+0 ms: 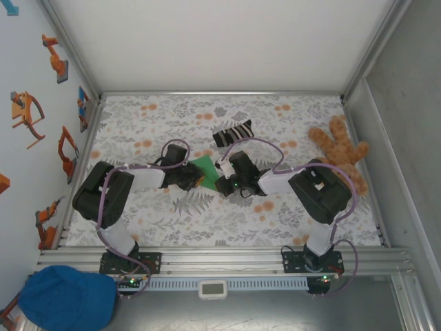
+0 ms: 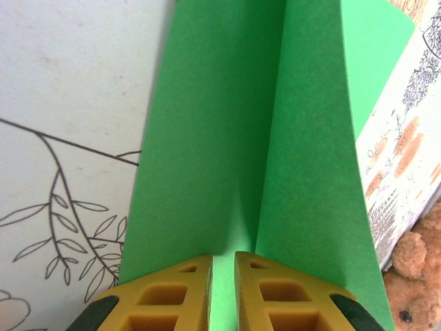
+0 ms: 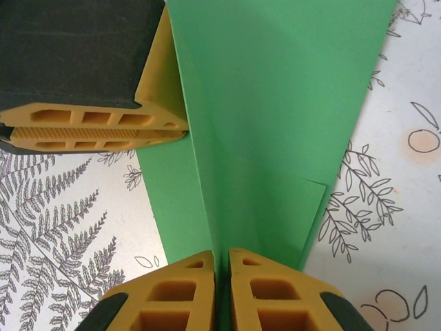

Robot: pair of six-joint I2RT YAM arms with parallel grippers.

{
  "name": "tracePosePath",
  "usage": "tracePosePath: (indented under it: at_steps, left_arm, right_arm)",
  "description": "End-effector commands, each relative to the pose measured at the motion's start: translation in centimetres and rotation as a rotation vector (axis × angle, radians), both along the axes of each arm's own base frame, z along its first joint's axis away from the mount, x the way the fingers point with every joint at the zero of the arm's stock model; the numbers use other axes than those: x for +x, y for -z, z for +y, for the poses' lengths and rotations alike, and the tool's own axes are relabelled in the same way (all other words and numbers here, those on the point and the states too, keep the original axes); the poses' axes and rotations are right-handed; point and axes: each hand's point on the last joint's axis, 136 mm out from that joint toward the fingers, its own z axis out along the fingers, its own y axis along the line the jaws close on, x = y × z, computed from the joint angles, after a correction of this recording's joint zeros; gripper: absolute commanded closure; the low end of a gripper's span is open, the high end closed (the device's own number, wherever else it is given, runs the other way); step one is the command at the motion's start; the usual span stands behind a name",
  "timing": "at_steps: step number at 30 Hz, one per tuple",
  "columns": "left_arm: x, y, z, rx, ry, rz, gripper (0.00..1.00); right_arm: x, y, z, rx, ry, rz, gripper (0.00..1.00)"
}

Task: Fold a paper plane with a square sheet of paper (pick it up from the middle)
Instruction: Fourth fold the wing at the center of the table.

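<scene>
Yellow fingertips (image 2: 172, 296) of your left jaws sit closest in the left wrist view, drawn almost together over the green sheet of paper (image 2: 227, 138). From there the paper runs away from you in two broad panels, with a sharp crease between them that ends right at the gap between the fingertips. Your right jaws are likewise almost together at the paper: in the right wrist view their fingertips (image 3: 186, 289) sit at a raised fold line, and the green spreads out beyond them, with a small folded corner showing at its right edge. Up and to the left in that same view you can see the left arm's fingers (image 3: 96, 127) closed flat against each other, their tips at the paper's side edge. From above, the two arms reach inward and meet over the paper near the middle of the flower-patterned tabletop (image 1: 207, 221); you cannot tell there whether the sheet is lifted or resting. Just behind the right jaws lies a black-and-white striped sock (image 1: 233, 132). Well off to the right sits a brown teddy bear (image 1: 341, 155). Below the left arm's base lies a blue cap (image 1: 65, 296).
</scene>
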Motion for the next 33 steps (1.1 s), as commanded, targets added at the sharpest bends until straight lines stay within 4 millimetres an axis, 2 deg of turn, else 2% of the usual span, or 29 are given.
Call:
tracePosePath:
  at_steps: [1,10,16,25,30,33]
  left_arm:
    - [-1.8,2.3,1.3,0.076,-0.01,0.1,0.84]
    - [-1.9,2.1,1.4,0.078,-0.015,0.097,0.84]
    - [-1.7,1.4,1.6,0.079,-0.018,0.077,0.83]
    - [-0.7,-1.2,1.7,0.068,-0.005,-0.023,0.78]
    - [-0.1,-2.5,0.8,0.013,0.018,-0.081,0.78]
    - [-0.1,-2.4,0.4,-0.006,0.034,-0.089,0.78]
  right_arm:
    - [0.1,-0.4,0.1,-0.015,-0.008,-0.016,0.88]
    - [-0.1,0.2,0.1,-0.003,0.005,0.012,0.99]
    - [0.1,0.3,0.0,0.063,0.04,0.079,1.0]
    - [-0.4,0.6,0.2,0.133,0.032,0.216,0.99]
    - [-0.7,1.3,0.0,0.149,0.037,0.27,0.99]
    - [-0.6,1.2,-0.2,0.163,0.046,0.296,0.99]
